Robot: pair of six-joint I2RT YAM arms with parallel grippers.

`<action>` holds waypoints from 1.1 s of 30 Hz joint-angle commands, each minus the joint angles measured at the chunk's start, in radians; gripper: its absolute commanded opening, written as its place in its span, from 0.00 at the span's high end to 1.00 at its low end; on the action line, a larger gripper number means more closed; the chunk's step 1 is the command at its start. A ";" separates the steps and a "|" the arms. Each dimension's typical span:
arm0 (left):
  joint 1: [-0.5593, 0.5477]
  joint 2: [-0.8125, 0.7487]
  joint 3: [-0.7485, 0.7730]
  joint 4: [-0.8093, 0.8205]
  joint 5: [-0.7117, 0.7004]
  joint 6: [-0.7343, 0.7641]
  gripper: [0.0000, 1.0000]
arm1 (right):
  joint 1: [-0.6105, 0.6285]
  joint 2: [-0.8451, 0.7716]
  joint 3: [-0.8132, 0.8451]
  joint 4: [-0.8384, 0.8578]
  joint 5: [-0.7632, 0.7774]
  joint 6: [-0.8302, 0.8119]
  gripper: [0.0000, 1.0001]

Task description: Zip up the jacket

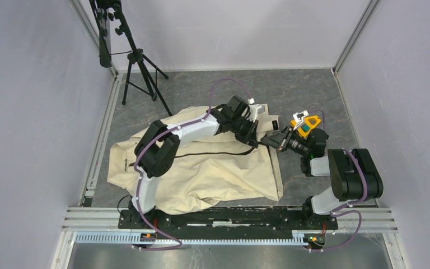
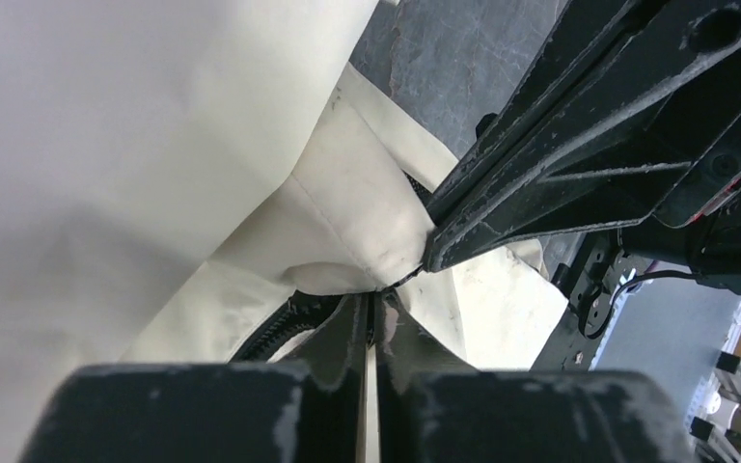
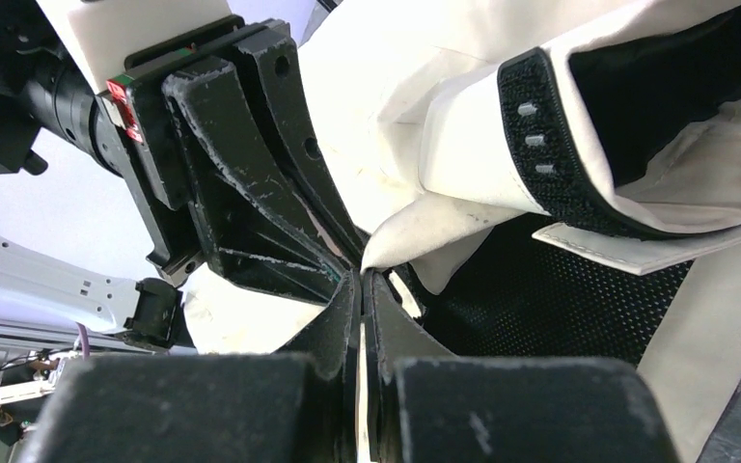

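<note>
The jacket lies spread out & wrinkly on the gray table. It's cream colored. A dark zipper runs sideways across the jacket's middle, from its left side to its right end. Both grippers meet at the jacket's right end, tip to tip, just where the zipper stops.

The left gripper has its jaws squeezed nearly together, w/ only a thin slit btwn them. They pinch a fold of the jacket's cloth. Some zipper teeth curl out of the jacket just beside those tips.

The right gripper has its jaws pressed tight too, nipping a pointy bit of the jacket's edge. The cloth pulls into a little peak btwn the 2 grippers. Can't tell if the grippers touch each other or are just v. close.

On the jacket near the pinched spot there's a cuff w/ a black fuzzy strip. Black mesh lining shows on the jacket's inside, under the cuff.

The black rail w/ the arm bases sits just past the jacket's near edge. A tripod stands right by the jacket's far left edge.
</note>
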State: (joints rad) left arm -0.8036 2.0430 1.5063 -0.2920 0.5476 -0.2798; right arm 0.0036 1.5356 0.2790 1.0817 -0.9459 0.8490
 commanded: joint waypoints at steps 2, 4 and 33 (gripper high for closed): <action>0.000 0.023 0.177 -0.134 -0.061 0.069 0.98 | 0.004 0.005 -0.009 0.073 -0.042 0.032 1.00; -0.006 0.024 0.220 -0.164 -0.092 0.113 0.98 | 0.004 0.002 -0.014 0.075 -0.041 0.042 0.99; -0.125 -0.459 -0.401 0.421 -0.357 -0.230 0.42 | 0.024 -0.280 0.111 -0.709 0.274 -0.031 1.00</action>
State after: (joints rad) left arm -0.8524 1.6302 1.2194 -0.1925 0.2790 -0.3977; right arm 0.0235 1.2938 0.3161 0.5854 -0.7338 0.9024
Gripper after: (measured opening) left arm 0.587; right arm 0.010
